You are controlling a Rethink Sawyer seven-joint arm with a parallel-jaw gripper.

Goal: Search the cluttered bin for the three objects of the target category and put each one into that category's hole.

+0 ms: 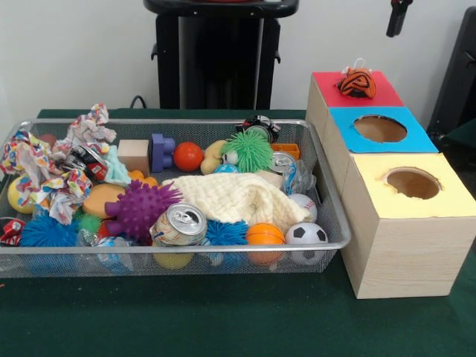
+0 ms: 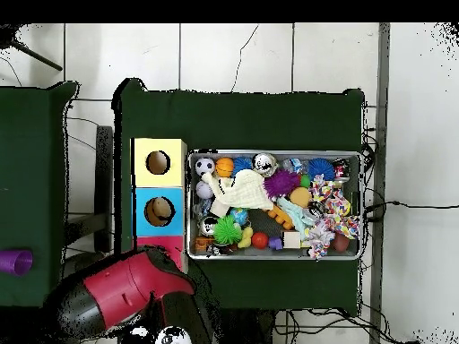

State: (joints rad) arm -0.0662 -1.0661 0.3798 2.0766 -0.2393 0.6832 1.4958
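Orange-black ball (image 1: 358,83) sits atop the red box (image 1: 327,82).
In the front view we find it below-left of the gripper (image 1: 398,16); we cannot tell the claw's state.

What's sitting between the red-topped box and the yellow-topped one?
The blue-topped box with a round hole, touching both the red-topped box and the yellow-topped box; both views show it.

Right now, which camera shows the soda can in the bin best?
The front view: the can stands tilted against the bin's near wall, top and pull tab facing the camera, between the purple spiky ball and the cream cloth. Overhead, it is only a small pale spot by the bin's rim.
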